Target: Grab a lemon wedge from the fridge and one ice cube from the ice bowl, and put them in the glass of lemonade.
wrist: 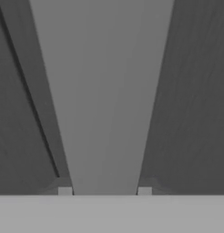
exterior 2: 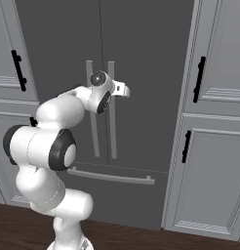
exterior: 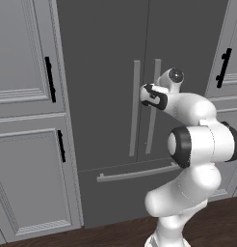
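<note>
The fridge stands closed in front of the base, both doors flush, its two pale bar handles side by side at the centre seam, with light grey cabinets on either side. The arm is reached out to the right-door handle, and the gripper straddles that bar: in the hand view the bar runs up the middle of the frame, with one fingertip at its left edge and the other at its right. The fingers look set close against the bar, but whether they are pressing on it or just beside it cannot be told. The lemon wedge should be behind these doors, so the step in hand is opening the door. The main risk is a loose hold: if the fingers are not truly clamped, a pull would slide them off the smooth bar and the door would stay shut. A pull straight back, not along the door's arc, could twist the bar out of the fingers or strain the wrist. The left-door handle sits just beside this one, so a sideways drift could knock the gripper against it. The base is also near the fridge, and the swinging door could catch the arm's elbow.
</note>
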### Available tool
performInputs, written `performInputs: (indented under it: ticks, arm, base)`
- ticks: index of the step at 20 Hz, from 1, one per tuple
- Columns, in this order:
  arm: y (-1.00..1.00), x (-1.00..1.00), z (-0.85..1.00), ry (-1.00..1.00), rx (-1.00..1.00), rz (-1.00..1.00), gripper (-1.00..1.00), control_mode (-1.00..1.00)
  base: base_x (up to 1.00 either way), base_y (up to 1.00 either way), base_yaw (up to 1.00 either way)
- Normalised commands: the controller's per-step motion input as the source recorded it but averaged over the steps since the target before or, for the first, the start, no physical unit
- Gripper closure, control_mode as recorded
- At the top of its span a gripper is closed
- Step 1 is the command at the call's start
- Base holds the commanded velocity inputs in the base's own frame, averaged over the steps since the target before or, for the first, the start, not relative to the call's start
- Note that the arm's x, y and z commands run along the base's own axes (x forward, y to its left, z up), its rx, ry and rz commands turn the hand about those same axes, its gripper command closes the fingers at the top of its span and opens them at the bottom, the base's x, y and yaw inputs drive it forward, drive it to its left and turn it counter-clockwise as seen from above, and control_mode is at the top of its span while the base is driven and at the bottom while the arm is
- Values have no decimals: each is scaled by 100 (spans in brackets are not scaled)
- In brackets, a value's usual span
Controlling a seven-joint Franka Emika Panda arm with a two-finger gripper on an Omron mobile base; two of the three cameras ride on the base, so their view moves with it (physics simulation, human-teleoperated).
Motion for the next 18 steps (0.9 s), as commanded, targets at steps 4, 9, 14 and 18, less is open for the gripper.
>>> performInputs:
  ticks: [4, 9, 14, 18]
  arm:
    - [-3, 4, 0, 0, 0, 0, 100, -100]
    - [-50, -5, 0, 0, 0, -9, 100, -100]
    - [-89, -38, 0, 0, 2, -14, 100, -100]
    - [-97, -58, 0, 0, 5, -15, 100, -100]
  base:
    - [0, 0, 0]
    - [0, 0, 0]
    - [0, 0, 0]
    - [0, 0, 0]
